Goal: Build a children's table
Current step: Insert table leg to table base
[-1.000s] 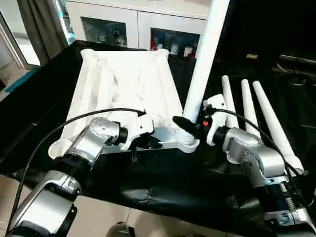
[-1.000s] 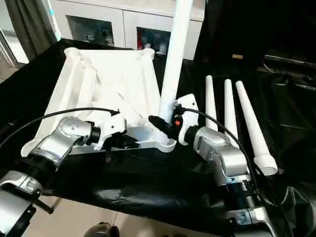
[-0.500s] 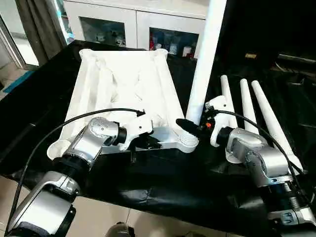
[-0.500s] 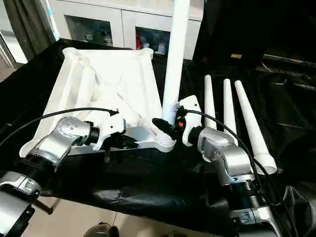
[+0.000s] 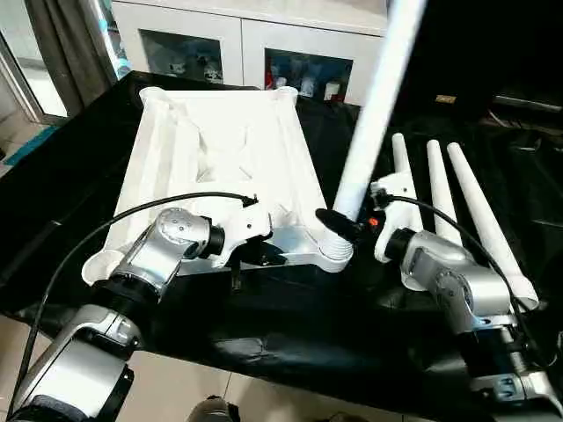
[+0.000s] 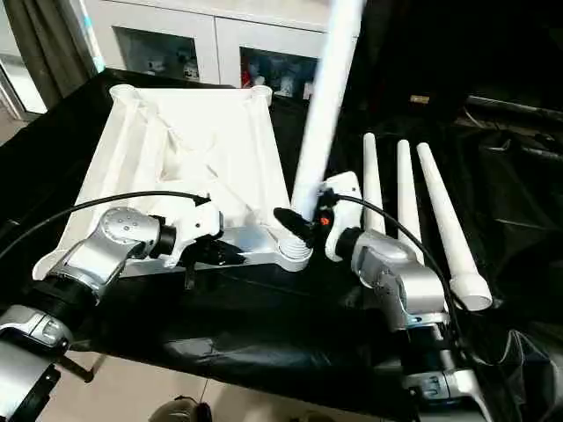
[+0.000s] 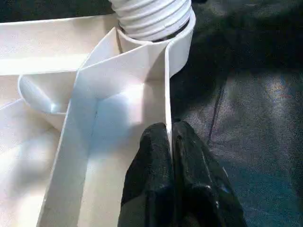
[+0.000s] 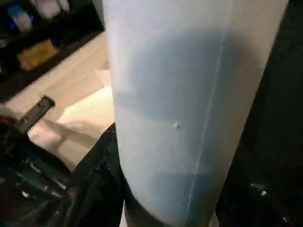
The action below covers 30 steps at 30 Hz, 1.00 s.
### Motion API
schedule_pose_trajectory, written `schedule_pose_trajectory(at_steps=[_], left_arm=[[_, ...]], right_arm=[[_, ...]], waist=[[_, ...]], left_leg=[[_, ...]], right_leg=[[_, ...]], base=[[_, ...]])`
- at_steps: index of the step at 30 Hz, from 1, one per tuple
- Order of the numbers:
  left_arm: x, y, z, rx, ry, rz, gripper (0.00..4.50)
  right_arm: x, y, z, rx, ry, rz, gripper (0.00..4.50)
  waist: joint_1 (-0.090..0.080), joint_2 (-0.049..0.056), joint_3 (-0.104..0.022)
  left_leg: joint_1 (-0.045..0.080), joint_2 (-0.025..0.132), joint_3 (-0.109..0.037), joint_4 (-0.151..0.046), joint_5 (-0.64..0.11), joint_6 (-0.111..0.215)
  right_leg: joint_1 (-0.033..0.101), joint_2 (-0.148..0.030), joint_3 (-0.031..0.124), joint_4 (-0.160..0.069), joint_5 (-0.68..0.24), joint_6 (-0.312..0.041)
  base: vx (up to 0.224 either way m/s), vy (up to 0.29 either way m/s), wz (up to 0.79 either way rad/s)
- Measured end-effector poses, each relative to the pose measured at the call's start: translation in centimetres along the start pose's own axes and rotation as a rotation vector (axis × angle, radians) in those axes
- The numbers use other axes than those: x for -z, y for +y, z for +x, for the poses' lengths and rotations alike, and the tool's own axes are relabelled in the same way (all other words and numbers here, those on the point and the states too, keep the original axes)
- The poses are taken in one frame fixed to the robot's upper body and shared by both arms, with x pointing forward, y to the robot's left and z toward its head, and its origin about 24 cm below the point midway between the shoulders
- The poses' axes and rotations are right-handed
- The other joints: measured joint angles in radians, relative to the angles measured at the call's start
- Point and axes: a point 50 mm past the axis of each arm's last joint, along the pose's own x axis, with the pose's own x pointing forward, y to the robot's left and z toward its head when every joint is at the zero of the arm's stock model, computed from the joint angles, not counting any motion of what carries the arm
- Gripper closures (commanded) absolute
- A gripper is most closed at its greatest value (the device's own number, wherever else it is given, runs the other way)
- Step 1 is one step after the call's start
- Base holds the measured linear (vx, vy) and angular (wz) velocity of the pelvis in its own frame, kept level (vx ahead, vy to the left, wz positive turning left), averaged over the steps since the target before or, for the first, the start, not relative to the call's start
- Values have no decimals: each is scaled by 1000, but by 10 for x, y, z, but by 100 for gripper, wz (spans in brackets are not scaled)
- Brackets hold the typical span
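White tabletop (image 5: 220,158) lying upside down on the black-draped bench (image 5: 290,316), ribbed underside up, spanning from the bench's far edge to close to its near edge. Left gripper (image 7: 170,142) clenched on the thin wall along the tabletop's near edge, beside the near right corner socket (image 5: 336,253), one finger (image 7: 151,161) on each face of the wall. Right gripper (image 5: 339,224) grasping the raised leg (image 5: 374,114) low on its shaft, just above the threaded end sitting in that socket; leg tilted, upper end leaning toward the right. Three spare legs (image 5: 457,202) lying side by side on the bench near its right edge, apart from the tabletop, narrow ends toward the far edge. White cabinet (image 5: 255,40) with glass doors beyond the far edge.
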Motion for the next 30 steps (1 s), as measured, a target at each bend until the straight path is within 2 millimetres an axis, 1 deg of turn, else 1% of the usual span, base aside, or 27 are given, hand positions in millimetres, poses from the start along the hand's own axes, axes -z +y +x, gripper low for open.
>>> schedule_pose_trajectory(at_steps=[10, 14, 16, 21, 25, 30], left_arm=[[1, 0, 0, 8, 3, -1, 450], [1, 0, -1, 8, 5, -2, 450], [1, 0, 0, 9, 5, -2, 450], [2, -1, 0, 10, 6, -4, 450], [1, -1, 0, 10, 8, -1, 450], [2, -1, 0, 9, 9, 2, 450]], right_arm=[[14, 0, -6, 16, -97, 84, 259], [17, 3, -7, 9, -126, 61, 259], [20, 5, -8, 0, -141, 4, 259], [24, 3, -10, 2, -175, -5, 259], [25, 3, -11, 5, -185, -30, 259], [28, 6, -10, -16, -174, -109, 259]], waist=[[0, 3, -2], [0, 5, -3], [0, 5, -3], [0, 8, -4], [0, 8, -5], [-1, 9, -5]], left_leg=[[0, 0, 0, -1, 0, 0], [1, 0, 0, -1, 0, 0], [1, 0, 0, -1, 0, 0], [1, 0, 0, -1, 0, 0], [2, 0, 0, -2, 0, 0], [2, 0, 0, -2, 0, 0]], right_leg=[[0, 0, 0, 0, 0, 0], [1, 0, 0, -1, 0, 0], [1, 0, 0, -1, 0, 0], [1, 0, 0, -2, 0, 0], [1, 0, 0, -2, 0, 0], [2, 0, 0, -2, 0, 0]], base=[[0, 0, 0], [0, 0, 0], [0, 0, 0], [0, 0, 0], [0, 0, 0], [0, 0, 0]])
